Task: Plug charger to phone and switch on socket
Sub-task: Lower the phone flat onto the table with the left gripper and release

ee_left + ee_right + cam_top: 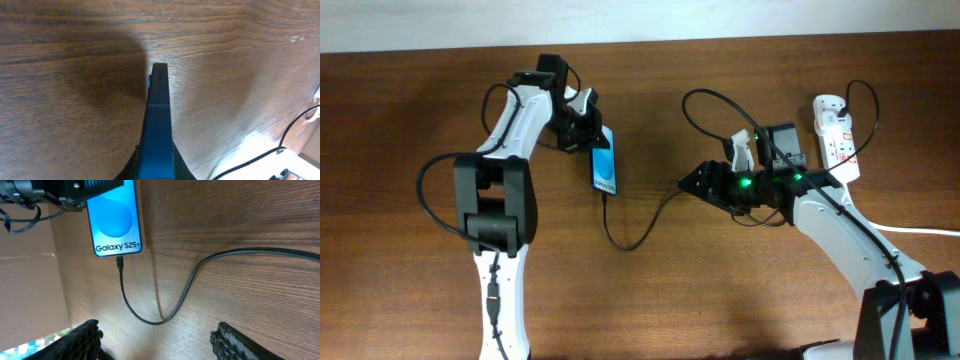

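**A:** Where is the phone?

**B:** The phone [604,163] is left of the middle of the bench [410,300], with its long side running far to near. The screen faces up, blue, and reads "Galaxy S25+". The left gripper [592,130] has its jaws clenched on the phone's far end. The left wrist view shows the phone [157,125] edge-on. I cannot tell whether it rests on the wood or is lifted off it.

**A:** And the charger?

**B:** The connector tip [119,262] meets the phone's near edge and looks seated. From there the charger [638,235] sags toward the near side in a loop. It then climbs to the right as far as the nose of the right gripper [692,184]. Farther right, black cable arcs toward the far side and back past a black block [783,145] along the right arm.

**A:** Is the right one holding anything?

**B:** No. Its jaws are released. In its wrist view the fingers [82,340] stand wide apart with only bare wood between them. The cable lies ahead of them, not between them. The gripper points left toward the phone from a spot right of it.

**A:** And the socket?

**B:** The socket [836,135] is at the far right of the bench, just right of the black block. It is white with red markings. A loop of black cable crosses its far end, and a white cord [925,231] runs off to the right nearer in. The switches are too small to read.
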Robot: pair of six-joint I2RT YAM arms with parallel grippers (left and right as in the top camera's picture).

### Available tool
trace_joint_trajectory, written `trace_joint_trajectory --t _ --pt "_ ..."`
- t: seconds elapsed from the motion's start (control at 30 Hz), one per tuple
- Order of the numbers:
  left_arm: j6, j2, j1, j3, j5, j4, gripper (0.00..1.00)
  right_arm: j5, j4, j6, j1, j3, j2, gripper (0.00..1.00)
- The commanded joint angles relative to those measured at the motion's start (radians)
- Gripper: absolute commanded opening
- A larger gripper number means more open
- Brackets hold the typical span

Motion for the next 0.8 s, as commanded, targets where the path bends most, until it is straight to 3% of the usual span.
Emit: trace_joint_trajectory --t 0.0,0.07,0.37,0.53,0.63,0.77 --pt "-0.018 0.043 -0.005 -0.005 0.03 0.0 0.0 0.009 -0.001 -0.018 -0.003 0.01 0.004 0.76" --pt "-0.018 0.043 -0.005 -0.005 0.03 0.001 0.0 0.009 -0.001 -0.018 -0.003 0.01 0.004 0.76" --pt "-0.017 0.043 -0.003 -0.005 0.027 -0.004 0.29 0.009 -0.001 -0.018 -0.003 0.01 0.004 0.76" --pt "-0.017 0.043 -0.003 -0.005 0.016 -0.004 0.3 0.008 -0.001 -0.018 -0.003 0.01 0.004 0.76" --pt "-0.018 0.043 -0.003 -0.005 -0.066 -0.019 0.25 0.008 -0.001 -0.018 -0.003 0.01 0.004 0.76" --pt "-0.018 0.043 -0.003 -0.005 -0.148 -0.035 0.29 0.008 -0.001 -0.018 -0.003 0.01 0.004 0.76"
